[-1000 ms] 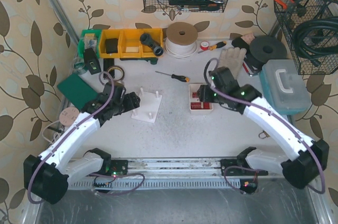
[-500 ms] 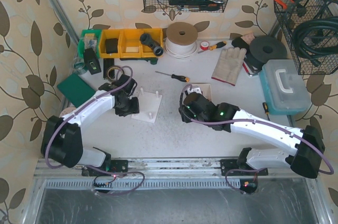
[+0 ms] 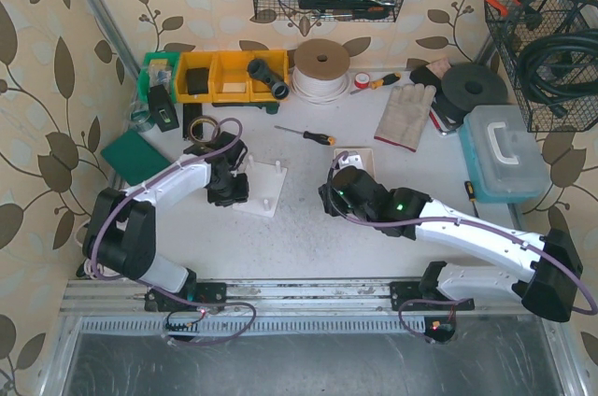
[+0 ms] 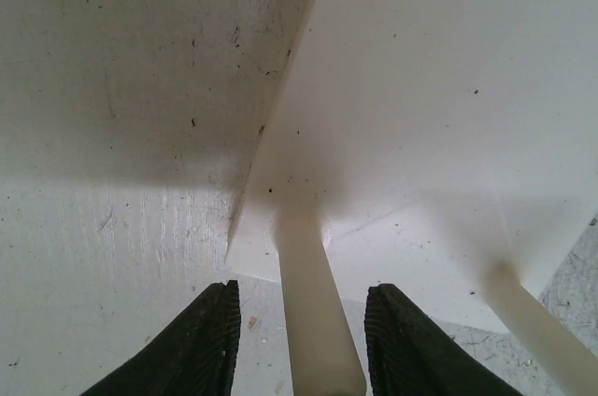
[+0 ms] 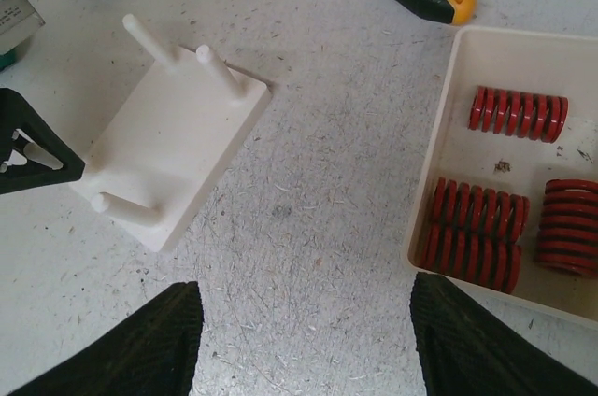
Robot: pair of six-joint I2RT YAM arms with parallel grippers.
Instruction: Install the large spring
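Tabletop (image 3: pixel 299 237) scuffed white, peg board (image 3: pixel 260 188) on it, leaf-print wallpaper (image 3: pixel 37 88) around

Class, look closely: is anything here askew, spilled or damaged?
Nothing spilled or broken. The white peg plate sits turned at an angle to the table edge; the red springs lie neatly in their tray.
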